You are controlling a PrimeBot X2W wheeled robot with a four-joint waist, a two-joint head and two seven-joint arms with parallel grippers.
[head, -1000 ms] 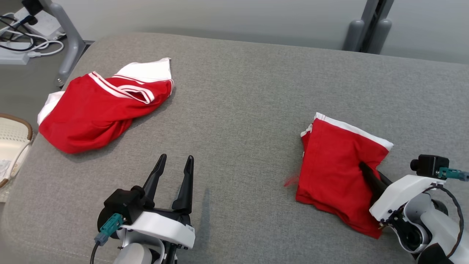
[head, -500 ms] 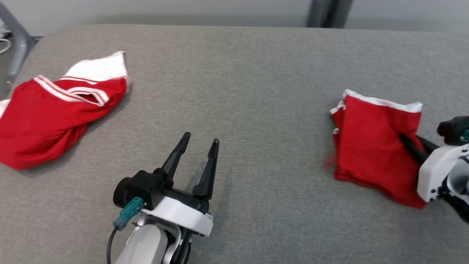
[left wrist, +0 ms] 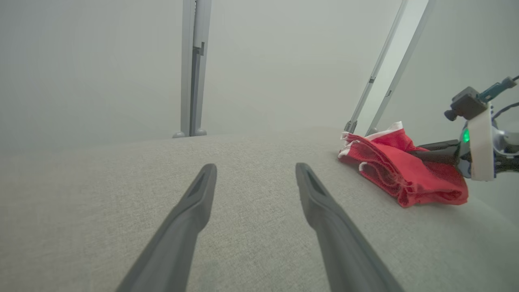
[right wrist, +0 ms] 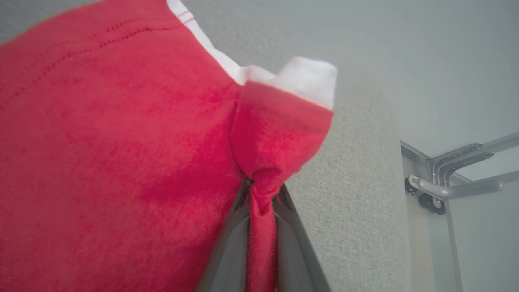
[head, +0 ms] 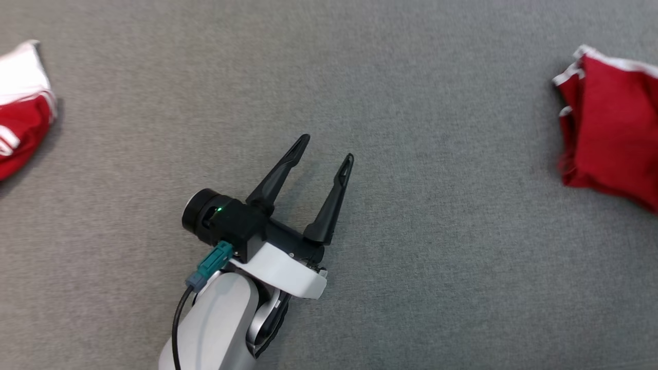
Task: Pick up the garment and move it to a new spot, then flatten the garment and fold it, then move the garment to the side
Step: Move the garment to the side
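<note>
The garment (head: 611, 139) lies folded into a red packet with white edging at the right edge of the head view, on the grey cushioned surface (head: 437, 246). In the right wrist view my right gripper (right wrist: 261, 190) is shut on a bunched red corner of the garment (right wrist: 121, 142), pinched between the two fingers. The left wrist view shows the garment (left wrist: 399, 170) with my right gripper (left wrist: 419, 151) reaching into its far side. My left gripper (head: 327, 147) stands open with nothing in it over the middle of the surface, well left of the garment, and its spread fingers (left wrist: 194, 202) hover well above the bare cushion.
A second, crumpled red and white garment (head: 20, 118) lies at the left edge of the head view. Beyond the surface's edge in the right wrist view stands a metal frame (right wrist: 454, 178). Grey posts (left wrist: 194, 69) rise behind the far edge.
The head camera has swung down and closer, so both garments have slid toward the picture's edges and my right arm has left it. The right gripper stays shut on the folded garment.
</note>
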